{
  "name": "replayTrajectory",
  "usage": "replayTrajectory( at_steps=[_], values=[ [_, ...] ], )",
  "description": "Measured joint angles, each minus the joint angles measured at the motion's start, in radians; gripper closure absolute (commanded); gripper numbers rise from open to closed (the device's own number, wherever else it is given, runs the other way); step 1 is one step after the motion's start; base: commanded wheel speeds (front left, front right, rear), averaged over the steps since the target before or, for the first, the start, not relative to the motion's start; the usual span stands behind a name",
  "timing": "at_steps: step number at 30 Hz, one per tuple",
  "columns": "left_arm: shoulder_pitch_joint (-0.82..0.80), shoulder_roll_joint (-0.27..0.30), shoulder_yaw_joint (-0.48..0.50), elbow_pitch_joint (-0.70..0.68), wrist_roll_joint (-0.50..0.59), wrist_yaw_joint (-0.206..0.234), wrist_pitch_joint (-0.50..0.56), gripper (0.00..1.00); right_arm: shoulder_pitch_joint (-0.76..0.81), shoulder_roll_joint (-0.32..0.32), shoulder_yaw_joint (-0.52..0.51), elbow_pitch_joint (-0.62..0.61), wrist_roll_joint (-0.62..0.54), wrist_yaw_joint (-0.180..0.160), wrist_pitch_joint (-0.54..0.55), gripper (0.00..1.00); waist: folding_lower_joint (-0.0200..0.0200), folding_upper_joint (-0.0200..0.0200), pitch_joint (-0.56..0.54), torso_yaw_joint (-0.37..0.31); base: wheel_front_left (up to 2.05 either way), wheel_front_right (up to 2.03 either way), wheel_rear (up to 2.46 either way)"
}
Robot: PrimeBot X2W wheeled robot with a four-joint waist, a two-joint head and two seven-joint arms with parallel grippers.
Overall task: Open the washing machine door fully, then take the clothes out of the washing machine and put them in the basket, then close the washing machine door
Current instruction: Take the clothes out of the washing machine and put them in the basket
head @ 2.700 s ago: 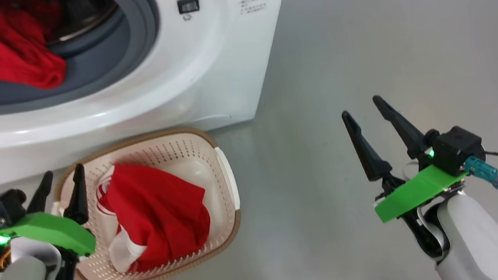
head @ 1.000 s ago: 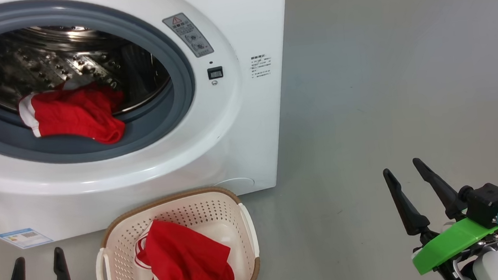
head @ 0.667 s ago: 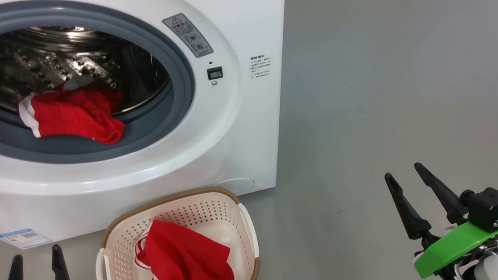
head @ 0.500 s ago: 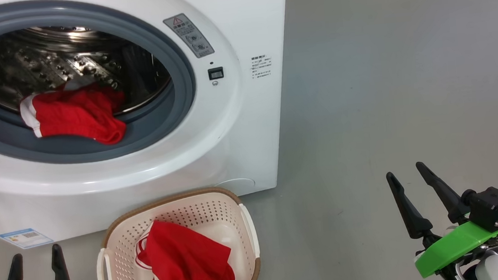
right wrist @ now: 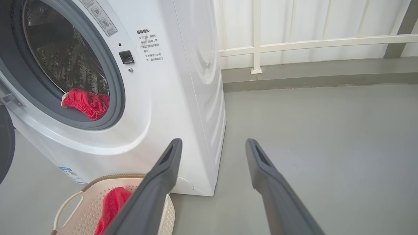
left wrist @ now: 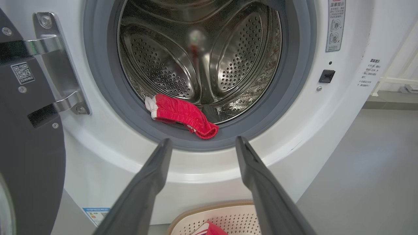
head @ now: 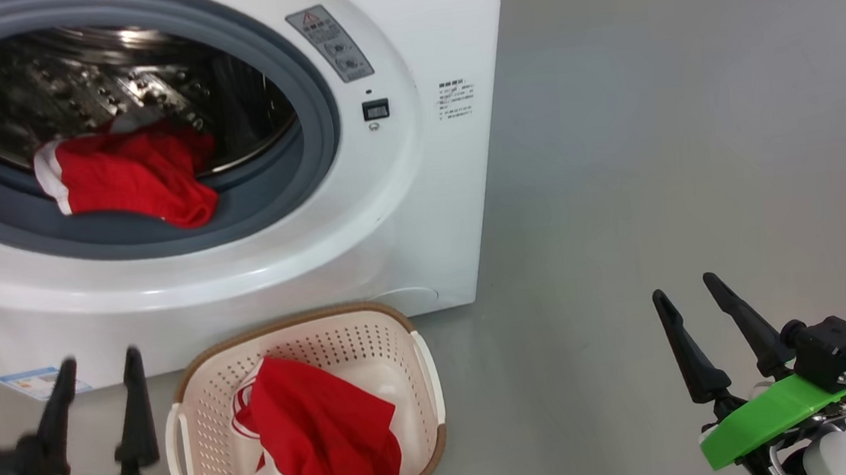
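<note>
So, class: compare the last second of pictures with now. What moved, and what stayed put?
The left hand has risen toward the washing machine, blurred, open and empty. The head camera shifted slightly too. Nothing was grasped or let go. The right hand stays open; one red garment still lies at the drum mouth, another in the basket.

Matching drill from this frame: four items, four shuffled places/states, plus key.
Items
1 left tool
2 right tool
3 basket
4 door

Places/states
A swung open, left of the drum
B open, over bare floor
C open, aimed at the drum
D on the floor by the washer, red garment inside

Pairs: 1-C, 2-B, 3-D, 4-A
</note>
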Motion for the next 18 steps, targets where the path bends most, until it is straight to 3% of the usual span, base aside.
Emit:
replayTrajectory(
  at_steps=[10,18],
  values=[
    [-0.332,0.053,-0.068,0.188,0.054,0.009,0.234,0.0,-0.058,0.035,0.014,-0.008,-0.001,0.0,0.0,0.0,0.0,0.0,0.096,-0.007,0.0,0.0,0.0],
    [-0.56,0.105,-0.132,0.345,0.144,0.025,0.34,0.0,-0.099,0.054,0.016,-0.01,-0.008,0.0,0.0,0.0,0.0,0.0,0.167,-0.026,0.0,0.0,0.0]
  ],
)
